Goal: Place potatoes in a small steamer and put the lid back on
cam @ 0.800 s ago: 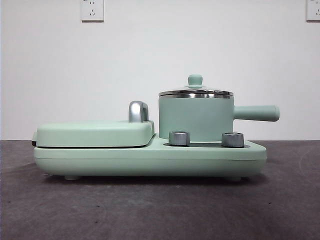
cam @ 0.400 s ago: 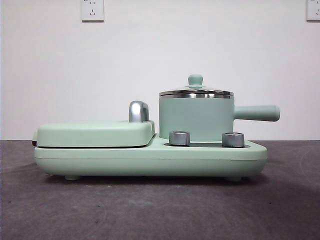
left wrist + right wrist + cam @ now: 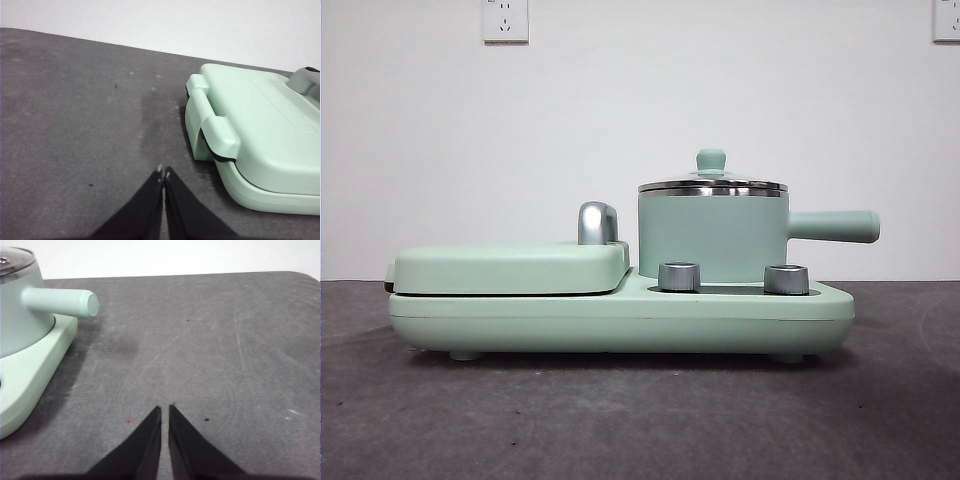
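Note:
The small mint-green steamer [image 3: 712,238] stands on the right half of a mint-green cooker base [image 3: 620,320], its straight handle [image 3: 834,226] pointing right. The glass lid [image 3: 712,185] with its mint-green knob sits on the steamer. The steamer and its handle also show in the right wrist view [image 3: 20,305]. No potato is in view. My left gripper [image 3: 163,174] is shut and empty over the dark table, beside the cooker's grill end. My right gripper [image 3: 165,410] is shut and empty over the table, off the steamer's handle side. Neither arm shows in the front view.
A flat mint-green hinged grill cover [image 3: 510,266] with a chrome handle [image 3: 596,222] fills the cooker's left half; it also shows in the left wrist view [image 3: 260,125]. Two steel knobs [image 3: 679,276] sit on the cooker's front. A white wall stands behind.

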